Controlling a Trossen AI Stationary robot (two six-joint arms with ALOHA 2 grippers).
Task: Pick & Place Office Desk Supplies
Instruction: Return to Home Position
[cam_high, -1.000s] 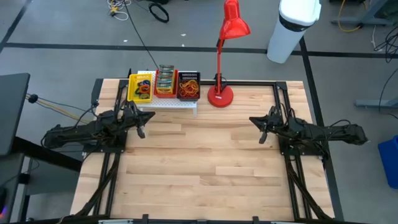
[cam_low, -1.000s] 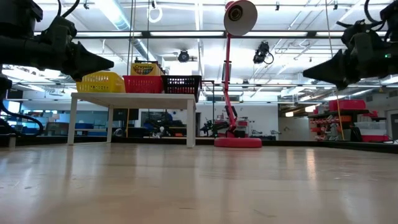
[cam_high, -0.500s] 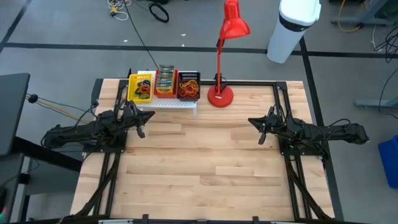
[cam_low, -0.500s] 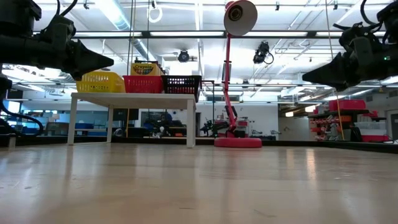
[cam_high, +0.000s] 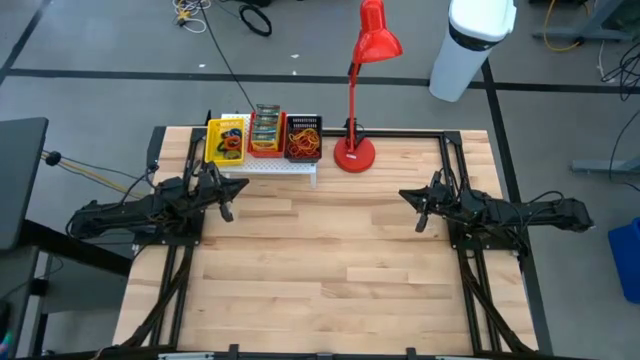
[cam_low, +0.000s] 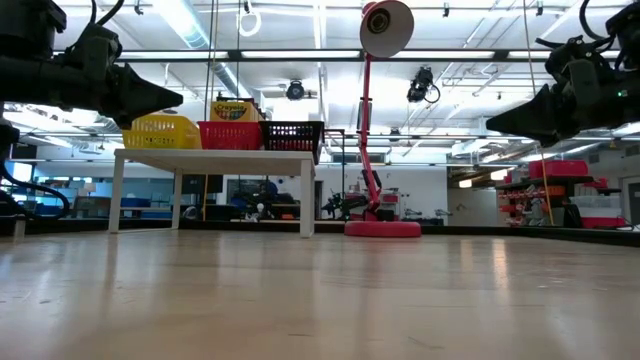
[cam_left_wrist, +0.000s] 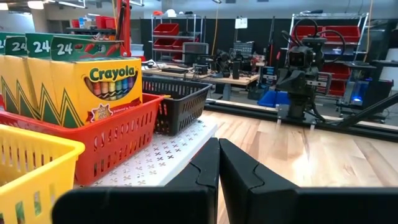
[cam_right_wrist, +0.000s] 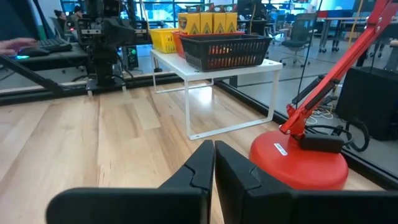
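Green-and-yellow crayon boxes (cam_left_wrist: 93, 81) stand upright in a red basket (cam_high: 265, 132). Coloured rubber bands (cam_high: 303, 138) lie in a black basket (cam_right_wrist: 225, 48) beside it, and a yellow basket (cam_high: 225, 140) stands on the red one's other side. All three baskets rest on a white perforated rack (cam_left_wrist: 163, 158) at the table's far left. My left gripper (cam_high: 228, 208) hovers shut just in front of the rack, pointing level toward the table's middle. My right gripper (cam_high: 421, 215) hovers shut at the table's right side, facing the left one, with nothing between its fingers.
A tall red desk lamp (cam_high: 354, 150) stands with its round base on the table's far edge, right of the rack. Bare wooden table top (cam_high: 330, 260) spreads between and in front of the two arms. Black frame rails (cam_high: 470, 290) run along both sides.
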